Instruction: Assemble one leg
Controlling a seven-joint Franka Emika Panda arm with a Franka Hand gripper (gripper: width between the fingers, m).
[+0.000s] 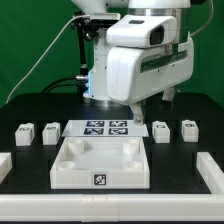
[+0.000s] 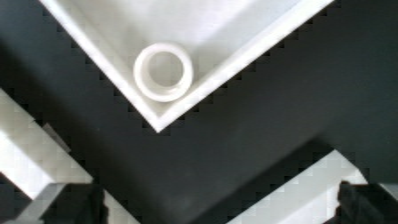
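Four small white legs with marker tags stand on the black table in the exterior view: two on its left [image 1: 24, 133] [image 1: 50, 131] and two on its right [image 1: 161, 131] [image 1: 188, 128]. The large white tray-like piece [image 1: 100, 175] lies in front of them. My gripper [image 1: 138, 110] hangs above the tray's far side, in plain view below the arm's white wrist. In the wrist view the gripper [image 2: 217, 205] is open and empty, its dark fingertips [image 2: 71, 205] wide apart. A tray corner [image 2: 231, 55] with a round socket [image 2: 164, 72] lies below it. No leg shows in the wrist view.
The marker board [image 1: 100, 127] lies flat behind the tray, between the two pairs of legs. White bars lie at the exterior view's left edge [image 1: 4, 165] and right edge [image 1: 212, 170]. The arm's base stands at the back.
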